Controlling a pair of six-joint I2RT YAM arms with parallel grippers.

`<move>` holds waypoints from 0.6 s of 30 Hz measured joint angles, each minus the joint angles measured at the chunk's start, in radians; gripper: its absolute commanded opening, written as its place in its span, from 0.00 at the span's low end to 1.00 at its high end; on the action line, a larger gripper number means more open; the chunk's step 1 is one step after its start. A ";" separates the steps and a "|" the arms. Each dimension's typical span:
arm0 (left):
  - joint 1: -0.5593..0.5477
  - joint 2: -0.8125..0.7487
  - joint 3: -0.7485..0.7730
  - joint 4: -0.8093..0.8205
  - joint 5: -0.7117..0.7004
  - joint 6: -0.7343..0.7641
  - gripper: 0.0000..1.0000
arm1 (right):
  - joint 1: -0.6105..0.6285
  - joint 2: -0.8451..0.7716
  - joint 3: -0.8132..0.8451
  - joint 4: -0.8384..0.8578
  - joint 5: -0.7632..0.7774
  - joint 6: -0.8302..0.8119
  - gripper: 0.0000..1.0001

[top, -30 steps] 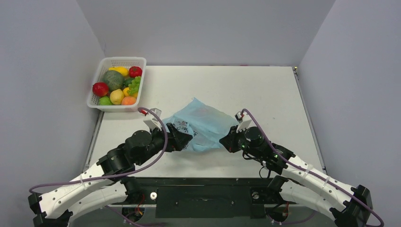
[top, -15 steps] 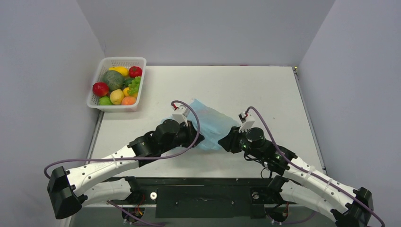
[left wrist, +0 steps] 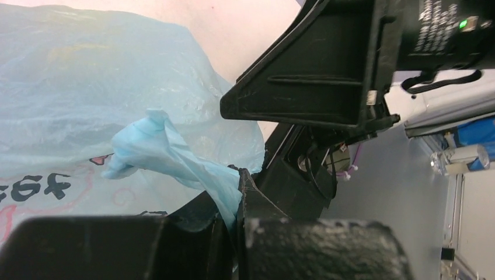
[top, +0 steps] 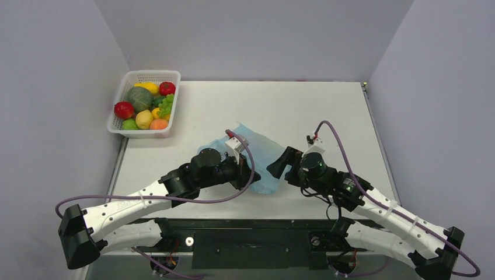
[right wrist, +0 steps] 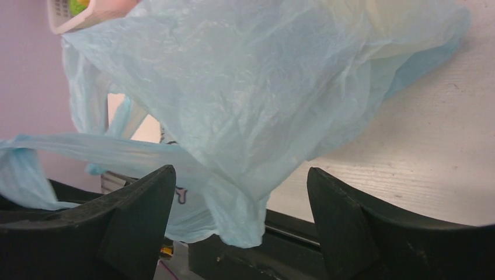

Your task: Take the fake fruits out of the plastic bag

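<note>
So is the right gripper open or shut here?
Open: the right gripper has its fingers wide apart, the plastic bag hanging loose between them.

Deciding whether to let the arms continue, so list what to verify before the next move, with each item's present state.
1. Left gripper pinches a fold of the plastic bag: ok.
2. Right gripper holds the bag: not ok, jaws open around the film.
3. Bag mouth open: cannot tell.
4. Fake fruits visible inside: cannot tell.
5. Basket away from both arms: ok.

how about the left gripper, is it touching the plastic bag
Touching: the left wrist view shows the left gripper pinching a twisted fold of the plastic bag.
</note>
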 measured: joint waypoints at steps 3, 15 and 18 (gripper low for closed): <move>0.000 0.016 0.000 -0.003 0.036 0.029 0.00 | 0.052 0.025 0.043 -0.019 0.038 0.035 0.79; -0.021 0.009 -0.024 0.009 0.151 0.066 0.12 | 0.119 0.138 -0.073 0.158 0.069 0.063 0.34; -0.021 -0.019 -0.066 0.008 0.161 0.057 0.31 | 0.055 0.208 -0.087 0.251 -0.012 -0.035 0.00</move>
